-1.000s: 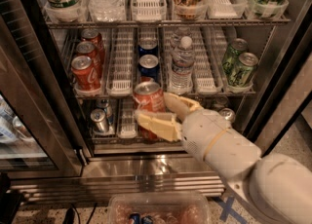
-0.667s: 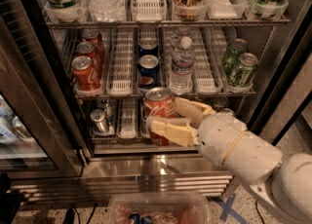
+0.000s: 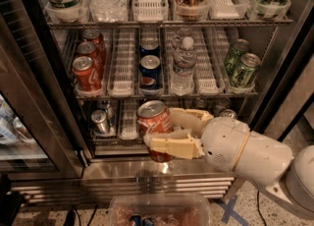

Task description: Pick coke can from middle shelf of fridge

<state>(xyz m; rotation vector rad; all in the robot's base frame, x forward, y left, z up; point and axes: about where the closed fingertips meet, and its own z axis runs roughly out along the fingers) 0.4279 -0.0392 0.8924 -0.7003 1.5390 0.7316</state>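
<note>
The fridge (image 3: pixel 64 122) stands with its door open. My gripper (image 3: pixel 169 130) is shut on a red coke can (image 3: pixel 153 122) and holds it upright in front of the fridge, below the middle shelf (image 3: pixel 167 94) and level with the bottom shelf. One cream finger (image 3: pixel 171 146) crosses the can's front; the other finger (image 3: pixel 189 117) lies behind it. Three more red coke cans (image 3: pixel 87 72) stand in the left lane of the middle shelf. The white arm reaches in from the lower right.
On the middle shelf stand two blue Pepsi cans (image 3: pixel 149 69), a water bottle (image 3: pixel 184 65) and two green cans (image 3: pixel 241 68). Silver cans (image 3: pixel 100 121) stand on the bottom shelf. The glass door (image 3: pixel 29 97) hangs open at left. A clear plastic bin (image 3: pixel 159 210) lies on the floor below.
The gripper has drawn the coke can outward and slightly right, away from the shelves and toward the camera; the arm has pulled back to the right.
</note>
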